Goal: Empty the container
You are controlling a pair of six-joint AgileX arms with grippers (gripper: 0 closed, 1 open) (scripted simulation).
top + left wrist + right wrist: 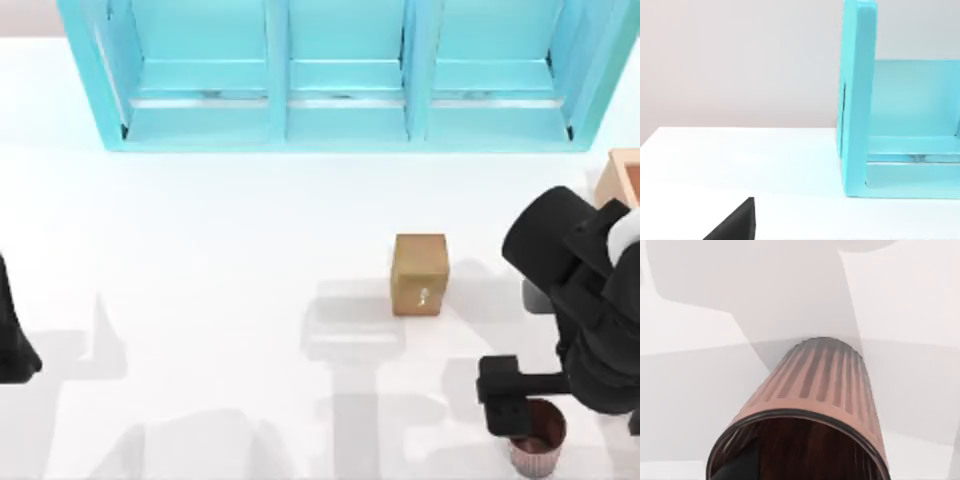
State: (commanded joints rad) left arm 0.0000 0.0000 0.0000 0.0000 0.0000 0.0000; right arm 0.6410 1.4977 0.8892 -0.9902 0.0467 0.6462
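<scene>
The container (622, 176), a tan-orange wooden bin, shows just a corner at the table's right edge, behind my right arm. A ribbed brown-pink cup (538, 442) stands near the front right of the table. My right gripper (503, 398) is at the cup's left rim and open, not closed on it. The right wrist view looks into the cup (820, 385) from close up, with one dark finger (737, 466) inside its rim. My left gripper (12, 345) is parked at the table's left edge.
A small brown cube (420, 273) lies on the table right of centre. The big turquoise three-bay shelf (345, 75) spans the back; its end wall (856, 100) appears in the left wrist view. White tabletop stretches across the left and middle.
</scene>
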